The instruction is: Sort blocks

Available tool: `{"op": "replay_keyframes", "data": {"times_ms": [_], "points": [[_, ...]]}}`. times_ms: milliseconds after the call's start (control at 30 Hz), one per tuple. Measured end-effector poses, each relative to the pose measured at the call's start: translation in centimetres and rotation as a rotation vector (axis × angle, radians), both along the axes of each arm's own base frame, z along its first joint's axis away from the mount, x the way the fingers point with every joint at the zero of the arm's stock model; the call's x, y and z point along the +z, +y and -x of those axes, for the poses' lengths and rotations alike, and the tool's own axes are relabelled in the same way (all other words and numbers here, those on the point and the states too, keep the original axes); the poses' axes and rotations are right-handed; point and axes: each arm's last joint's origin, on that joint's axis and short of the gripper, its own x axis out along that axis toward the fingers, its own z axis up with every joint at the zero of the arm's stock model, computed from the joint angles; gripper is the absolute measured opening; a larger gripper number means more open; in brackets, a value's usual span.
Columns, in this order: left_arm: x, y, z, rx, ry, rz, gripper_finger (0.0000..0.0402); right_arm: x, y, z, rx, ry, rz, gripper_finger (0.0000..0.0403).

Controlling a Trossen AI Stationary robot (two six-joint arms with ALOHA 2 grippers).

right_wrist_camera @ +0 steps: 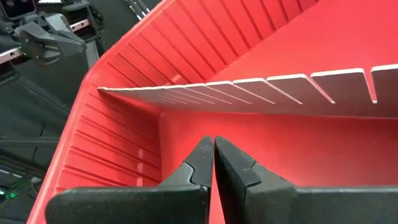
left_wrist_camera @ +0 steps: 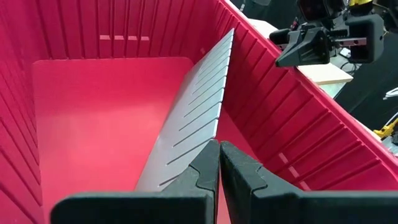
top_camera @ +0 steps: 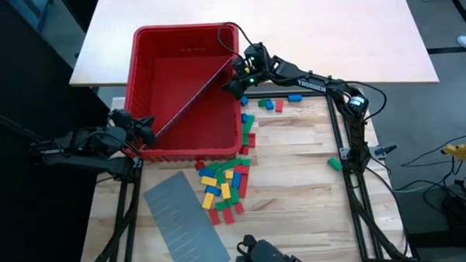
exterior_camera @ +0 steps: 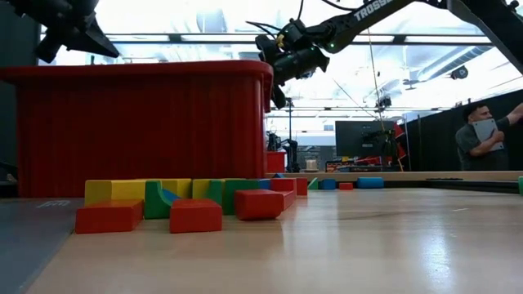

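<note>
We are seeing the left gripper [top_camera: 149, 131] clenched on nothing, near a grey panel [top_camera: 193, 97] standing diagonally in the red bin [top_camera: 188, 146], right gripper [top_camera: 235, 76] shut and empty too. Blocks [top_camera: 223, 182] are lying on the wooden table [top_camera: 297, 199] beside a second panel [top_camera: 185, 220]; person [exterior_camera: 484, 135] standing in the room behind.

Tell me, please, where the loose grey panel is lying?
In the high view, the grey panel lies flat on the table's near left, below the red bin, beside the block pile.

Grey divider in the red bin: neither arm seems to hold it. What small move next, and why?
Probably move the empty grippers away from the divider: it spans the bin diagonally, the left gripper and right gripper each shut on nothing, near the rim.
</note>
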Motion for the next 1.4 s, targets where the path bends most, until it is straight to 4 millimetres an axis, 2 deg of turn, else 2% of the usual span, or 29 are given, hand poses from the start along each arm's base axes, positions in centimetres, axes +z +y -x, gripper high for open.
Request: {"op": "replay_keyframes", "data": {"times_ms": [600, 733, 967, 1400], "points": [[-0.1, 0.0, 0.1, 0.0, 0.01, -0.003, 0.0, -0.6, 0.3, 0.4, 0.013, 0.071, -0.029, 0.0], [-0.1, 0.0, 0.1, 0.0, 0.01, -0.003, 0.0, -0.3, 0.2, 0.9, 0.01, 0.083, -0.02, 0.0], [-0.1, 0.0, 0.1, -0.001, 0.013, -0.006, 0.0, -0.4, 0.1, 2.6, -0.008, 0.204, 0.013, 0.0], [0.0, 0.0, 0.1, 0.005, 0.015, -0.012, 0.0, -0.6, -0.1, 3.2, -0.02, 0.264, 0.062, 0.0]]}}
